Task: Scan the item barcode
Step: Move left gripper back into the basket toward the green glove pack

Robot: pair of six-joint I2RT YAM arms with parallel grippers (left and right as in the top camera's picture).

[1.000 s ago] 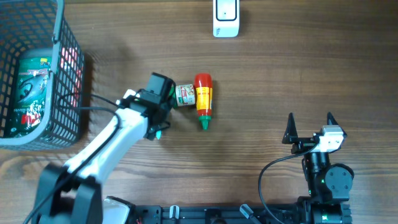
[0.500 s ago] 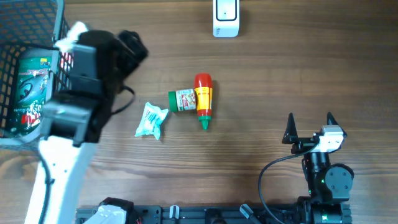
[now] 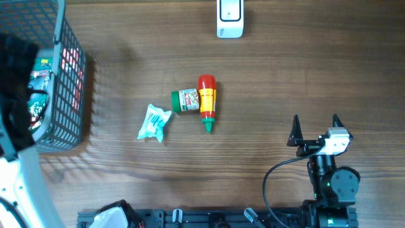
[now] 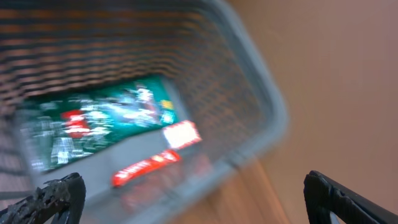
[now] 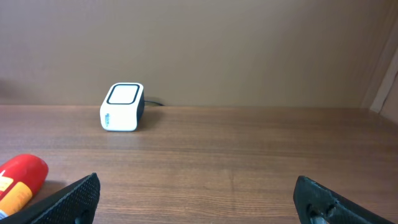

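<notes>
The left hand [image 4: 193, 186] hangs wide open and empty over the basket [image 3: 69, 95] at the worktop's [image 3: 285, 69] left edge, with a green packet [image 4: 106, 127] lying inside. The right hand [image 3: 315, 125], equally wide and empty, sits front right amid bare wood. The scanner [image 3: 230, 18] stands at the far edge, well apart from the light turquoise packet [image 3: 154, 122], the jar [image 3: 185, 100] and the red bottle [image 3: 207, 101] touching it mid-worktop.

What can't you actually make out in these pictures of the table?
Left wrist view: motion blur makes the green package in the wire basket unreadable.
Overhead: the blurred left arm covers part of that basket and package.
Overhead: the white scanner is cut off by the top edge.
Right wrist view: the red sauce bottle is cut by the left edge.
Overhead: the jar and small packet are too small to show a barcode.
</notes>
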